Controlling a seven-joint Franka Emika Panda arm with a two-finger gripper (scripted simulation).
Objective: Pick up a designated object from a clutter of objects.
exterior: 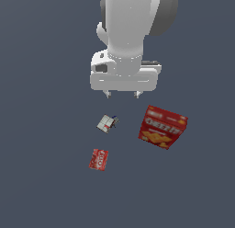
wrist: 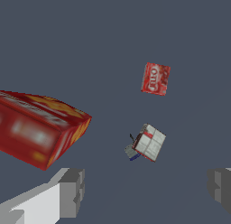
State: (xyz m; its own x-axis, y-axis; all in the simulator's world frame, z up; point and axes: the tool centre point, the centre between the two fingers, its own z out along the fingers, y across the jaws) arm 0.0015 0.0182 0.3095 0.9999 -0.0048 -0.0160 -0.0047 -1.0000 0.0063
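The designated object is a small whitish-grey box (exterior: 106, 123) with pale square panels, a red mark and a dark blue bit at one end; it lies on the grey floor, and the wrist view shows it too (wrist: 149, 143). My gripper (exterior: 122, 94) hangs above it, a little toward the exterior view's right, open and empty. Both fingers (wrist: 72, 191) show wide apart in the wrist view, with the box between and beyond them. Around it lies the clutter of objects: a large red cracker box (exterior: 162, 127) and a small flat red packet (exterior: 98, 159).
The cracker box (wrist: 40, 128) lies at the exterior view's right of the whitish box, the red packet (wrist: 155, 78) below it in the exterior view. Everything rests on a plain dark grey floor (exterior: 46, 176).
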